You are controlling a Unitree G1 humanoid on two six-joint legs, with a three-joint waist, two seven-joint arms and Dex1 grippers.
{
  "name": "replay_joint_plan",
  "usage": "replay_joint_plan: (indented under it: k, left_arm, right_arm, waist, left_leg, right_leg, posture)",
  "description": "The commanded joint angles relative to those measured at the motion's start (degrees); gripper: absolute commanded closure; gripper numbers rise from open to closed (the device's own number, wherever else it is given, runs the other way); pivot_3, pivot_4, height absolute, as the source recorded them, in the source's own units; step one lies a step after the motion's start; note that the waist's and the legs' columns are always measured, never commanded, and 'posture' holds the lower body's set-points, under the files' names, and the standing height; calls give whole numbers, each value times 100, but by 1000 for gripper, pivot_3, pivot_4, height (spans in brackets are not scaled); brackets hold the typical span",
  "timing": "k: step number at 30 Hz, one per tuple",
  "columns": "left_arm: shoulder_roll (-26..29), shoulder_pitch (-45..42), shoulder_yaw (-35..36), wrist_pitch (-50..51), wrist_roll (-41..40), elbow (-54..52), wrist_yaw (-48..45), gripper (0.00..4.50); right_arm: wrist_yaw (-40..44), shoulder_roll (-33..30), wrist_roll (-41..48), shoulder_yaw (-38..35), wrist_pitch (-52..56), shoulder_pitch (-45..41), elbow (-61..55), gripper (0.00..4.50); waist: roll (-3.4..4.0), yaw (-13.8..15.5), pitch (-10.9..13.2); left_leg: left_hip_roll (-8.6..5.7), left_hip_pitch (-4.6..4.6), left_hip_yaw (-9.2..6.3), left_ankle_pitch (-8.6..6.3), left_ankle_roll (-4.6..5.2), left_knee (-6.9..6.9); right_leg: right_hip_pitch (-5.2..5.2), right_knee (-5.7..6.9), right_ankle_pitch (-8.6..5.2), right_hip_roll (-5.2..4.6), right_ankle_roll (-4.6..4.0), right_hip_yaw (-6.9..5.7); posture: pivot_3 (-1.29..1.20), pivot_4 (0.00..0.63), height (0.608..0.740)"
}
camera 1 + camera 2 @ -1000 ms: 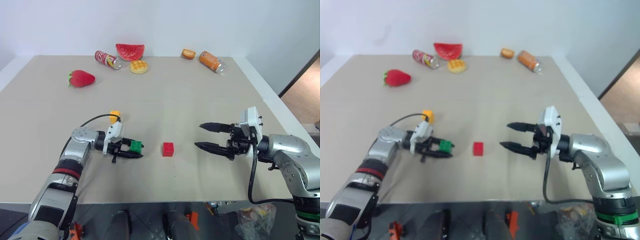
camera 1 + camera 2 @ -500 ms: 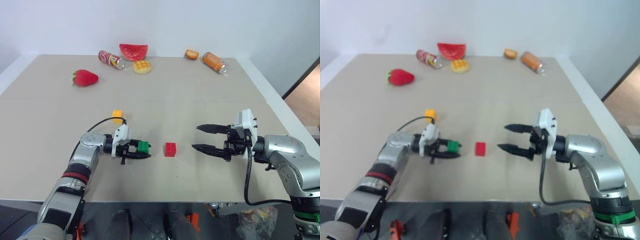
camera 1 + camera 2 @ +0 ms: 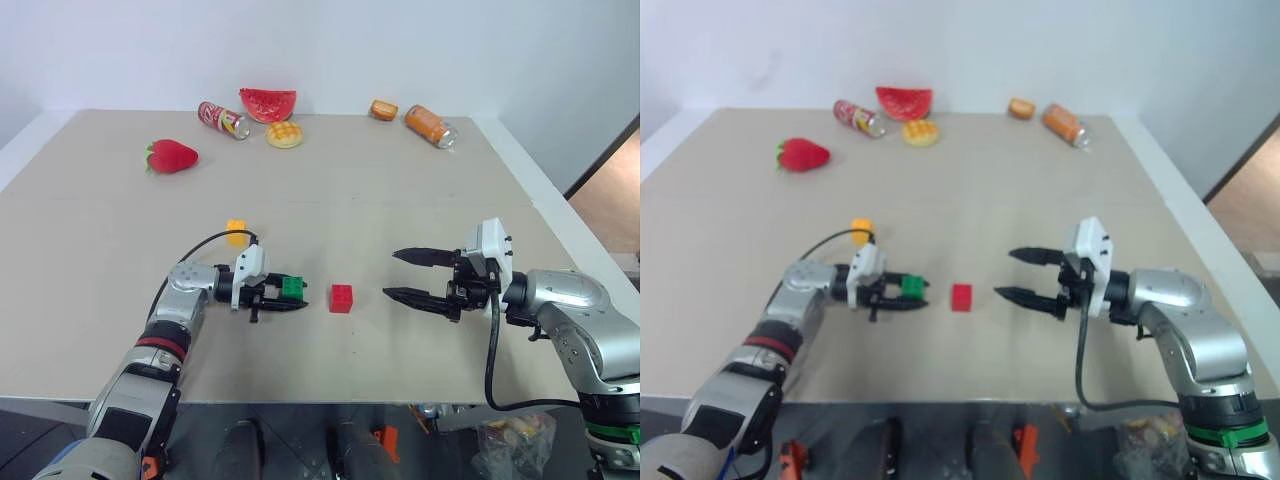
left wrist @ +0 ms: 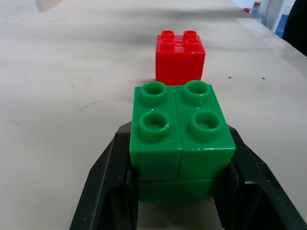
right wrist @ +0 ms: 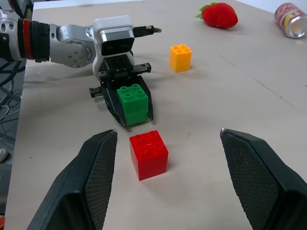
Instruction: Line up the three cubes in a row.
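Green cube [image 3: 292, 286] pinched in left gripper [image 3: 285, 298] beside red cube [image 3: 342, 297]; right gripper [image 3: 405, 275] spread wide.

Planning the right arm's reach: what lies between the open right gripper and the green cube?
The red cube, seen in the left eye view, between right gripper and green cube.

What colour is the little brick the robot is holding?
Green. The brick sits between the left gripper's black fingers, clearest in the left wrist view.
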Motion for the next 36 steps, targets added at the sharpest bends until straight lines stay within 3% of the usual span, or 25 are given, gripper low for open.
replay_joint_plan:
  k: [1, 3, 7, 13, 21, 27, 32, 36]
  left_arm:
    - [-8, -71, 9, 137, -13, -72, -117, 2641]
    - [19, -69, -2, 259, -2, -83, -160, 1686]
    - [22, -18, 140, 199, -70, -243, -12, 454]
    - [456, 213, 309, 352, -199, -627, -116, 454]
    - [1507, 930, 1189, 1058, -846, -1741, 131, 454]
    - [2384, 2023, 1987, 2703, -1726, -3378, 479, 454]
    - [2405, 2343, 2902, 3461, -2126, -3690, 1831, 454]
    - [2129, 2523, 3062, 3565, -1937, -3813, 2835, 454]
  right_arm:
    - [11, -1, 3, 0, -100, -120, 5, 941]
    - [11, -2, 0, 7, -104, -143, 24, 941]
    - [5, 16, -5, 56, -109, -212, 54, 941]
    - [36, 23, -5, 112, -122, -276, 84, 941]
    - [84, -18, 47, 93, -95, -302, 43, 941]
    - [175, 12, 39, 175, -114, -528, 137, 941]
    - [192, 193, -73, 381, -232, -796, 333, 941]
    - [121, 364, -109, 514, -246, -984, 393, 941]
  waist:
    - [0, 0, 0]
    - [0, -2, 0]
    - [0, -7, 0]
    - [0, -29, 0]
    - [1, -72, 1]
    - [1, -123, 1]
    - [1, -127, 1]
    - [1, -129, 1]
  left_leg:
    - [0, 0, 0, 0, 0, -1]
    - [0, 0, 0, 0, 0, -2]
    - [0, 0, -1, 0, 0, -3]
    - [2, 0, 0, 0, 0, -7]
    - [13, 0, -1, -1, -1, -21]
    - [16, 1, 4, -1, -2, -20]
    - [20, 6, 5, -1, -2, -19]
    - [19, 8, 9, -1, -2, -18]
  right_leg:
    - [0, 0, 0, 0, 0, 0]
    - [-1, 0, 0, 1, 0, 0]
    - [-2, 0, 0, 2, 0, 0]
    - [-6, 0, -1, 4, -1, 0]
    - [-14, 1, -6, 10, -9, -1]
    - [-14, 0, -6, 2, -10, -2]
    - [-13, 1, -6, -7, -12, -16]
    - [-13, 1, -5, -10, -13, -16]
  posture:
    - [0, 150, 740]
    - [0, 150, 740]
    - [0, 150, 740]
    - [0, 150, 740]
    - [0, 150, 740]
    - [0, 150, 740]
    - [0, 150, 740]
    - [0, 150, 740]
